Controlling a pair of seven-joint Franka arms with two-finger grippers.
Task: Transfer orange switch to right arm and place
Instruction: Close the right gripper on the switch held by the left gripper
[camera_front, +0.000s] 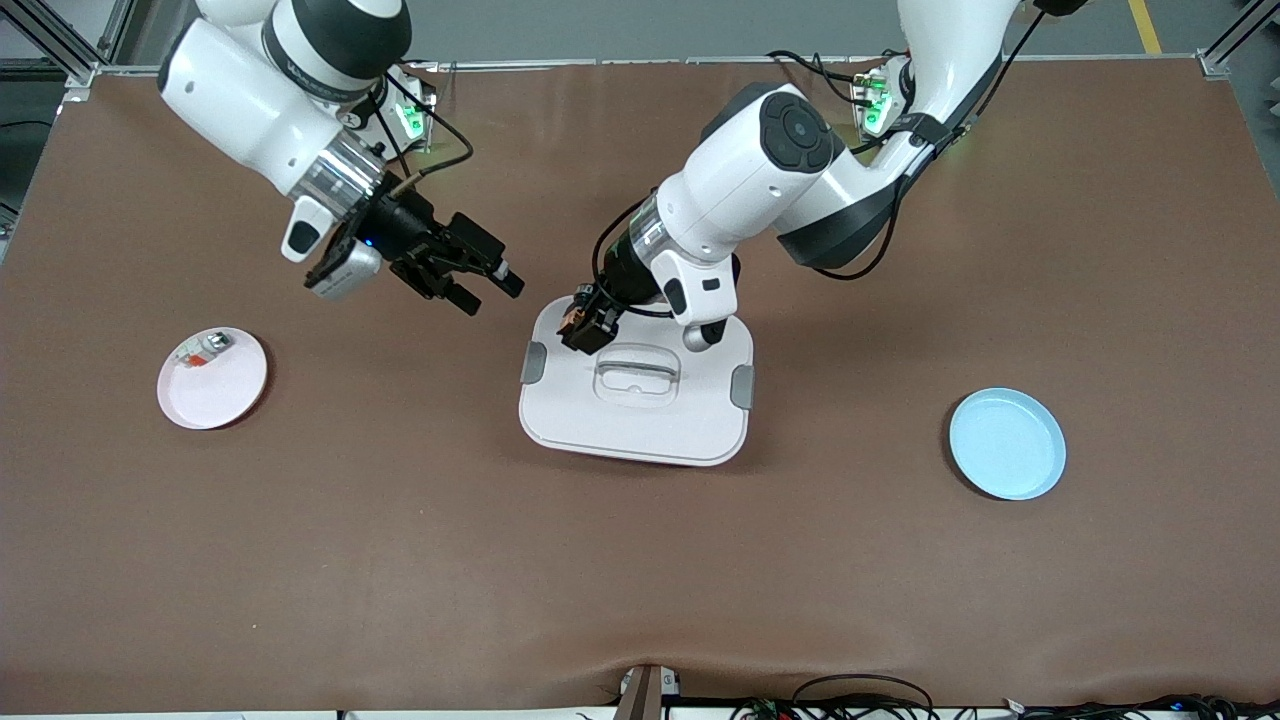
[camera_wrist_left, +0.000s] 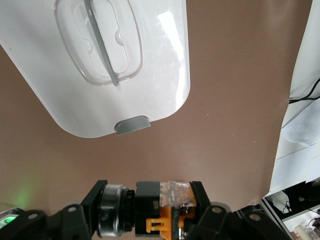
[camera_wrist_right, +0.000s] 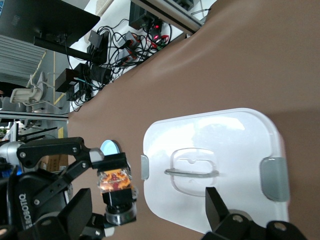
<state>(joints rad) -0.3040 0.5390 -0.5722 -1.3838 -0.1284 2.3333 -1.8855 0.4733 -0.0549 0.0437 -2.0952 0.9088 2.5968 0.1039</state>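
My left gripper (camera_front: 588, 328) is shut on the orange switch (camera_front: 574, 318), a small black block with an orange middle and a silver ring at one end. It holds the switch in the air over the corner of the white lid (camera_front: 640, 430) toward the right arm's end. In the left wrist view the switch (camera_wrist_left: 167, 200) sits between the fingers. My right gripper (camera_front: 488, 293) is open and empty, in the air beside the switch, apart from it. In the right wrist view the switch (camera_wrist_right: 116, 182) hangs between my left gripper's fingers.
The white lid with a handle and grey clips lies mid-table. A pink plate (camera_front: 212, 385) with a white-grey piece (camera_front: 203, 350) lies toward the right arm's end. A blue plate (camera_front: 1007, 443) lies toward the left arm's end.
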